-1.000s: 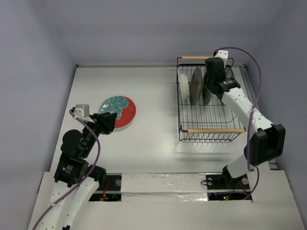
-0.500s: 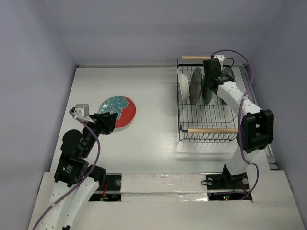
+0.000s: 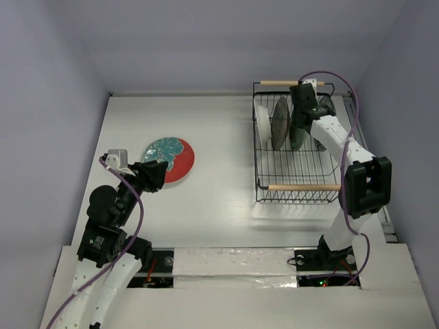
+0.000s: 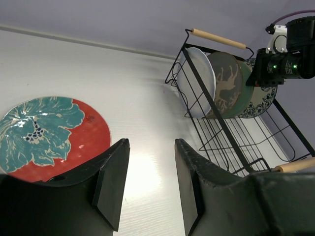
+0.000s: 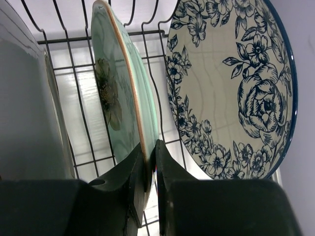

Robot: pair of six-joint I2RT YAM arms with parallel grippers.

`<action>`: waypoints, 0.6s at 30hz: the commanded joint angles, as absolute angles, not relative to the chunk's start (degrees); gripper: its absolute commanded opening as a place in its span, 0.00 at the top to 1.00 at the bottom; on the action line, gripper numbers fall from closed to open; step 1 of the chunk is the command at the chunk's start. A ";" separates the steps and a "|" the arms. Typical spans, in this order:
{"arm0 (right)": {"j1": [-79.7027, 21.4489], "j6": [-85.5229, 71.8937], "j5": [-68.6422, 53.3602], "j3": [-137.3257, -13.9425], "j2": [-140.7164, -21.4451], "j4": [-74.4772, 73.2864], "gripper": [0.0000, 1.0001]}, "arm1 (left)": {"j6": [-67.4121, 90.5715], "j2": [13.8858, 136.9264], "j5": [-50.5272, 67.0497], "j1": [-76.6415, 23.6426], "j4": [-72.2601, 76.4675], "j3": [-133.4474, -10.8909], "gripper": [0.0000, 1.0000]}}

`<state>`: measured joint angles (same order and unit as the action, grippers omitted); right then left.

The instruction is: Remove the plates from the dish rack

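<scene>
Right fingers point(image 5: 135, 183) seem clamped on the rim of the teal-green plate point(image 5: 117, 93) in the dish rack point(image 3: 305, 186). Left fingers point(image 4: 111, 183) gape beside the teal-and-red plate point(image 4: 49, 132).

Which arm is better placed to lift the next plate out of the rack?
Right. The right claw grips the green plate in the rack; the left claw hangs open by the red plate, far away.

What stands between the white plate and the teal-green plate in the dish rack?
The grey-brown speckled plate stands between the white plate and the teal-green plate; the left wrist view shows it.
</scene>
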<state>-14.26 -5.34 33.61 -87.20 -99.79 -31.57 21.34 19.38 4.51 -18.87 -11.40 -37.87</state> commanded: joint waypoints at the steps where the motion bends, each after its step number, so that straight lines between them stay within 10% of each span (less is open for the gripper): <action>1: -14.15 -4.40 37.61 -94.56 -92.46 -30.58 1.00 | 21.36 19.25 5.54 -18.63 -8.44 -38.06 0.61; 18: -14.15 1.57 36.48 -101.25 -92.20 -33.58 1.00 | 21.27 19.25 5.89 -18.63 -8.17 -37.97 0.60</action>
<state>-14.02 -0.99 34.74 -95.98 -96.31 -40.32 21.32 19.38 5.19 -18.87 -11.38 -37.87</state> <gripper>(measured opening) 0.143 0.394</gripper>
